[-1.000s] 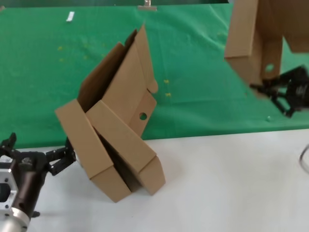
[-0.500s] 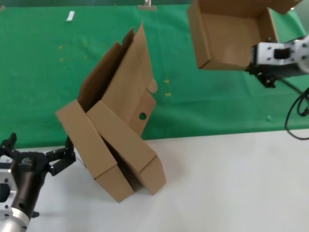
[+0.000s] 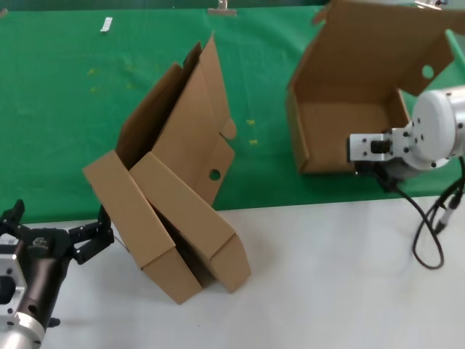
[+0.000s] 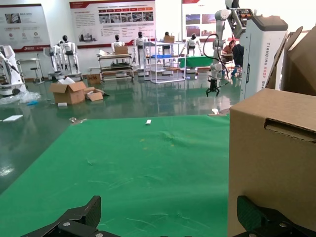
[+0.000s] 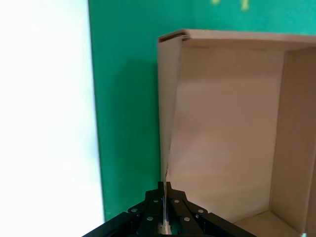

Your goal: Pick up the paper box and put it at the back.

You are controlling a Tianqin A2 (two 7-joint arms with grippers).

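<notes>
A: Paper box (image 3: 349, 109)?
B: Matt brown corrugated cardboard, smooth faces, raw edges. Two other boxes (image 3: 171, 211) same.
A: Under it?
B: Green cloth (image 3: 65, 123), matt, w/ creases. Table (image 3: 334, 283) smooth white.
A: Right gripper (image 5: 165, 217)?
B: Black, looks like matt plastic.

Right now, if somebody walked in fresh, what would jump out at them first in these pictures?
The open cardboard box on the right, over the green cloth, with the right pincer shut on its side wall. Next, the two other boxes leaning together at the cloth's near edge, partly on the white table. The left pincer waits open beside them.
</notes>
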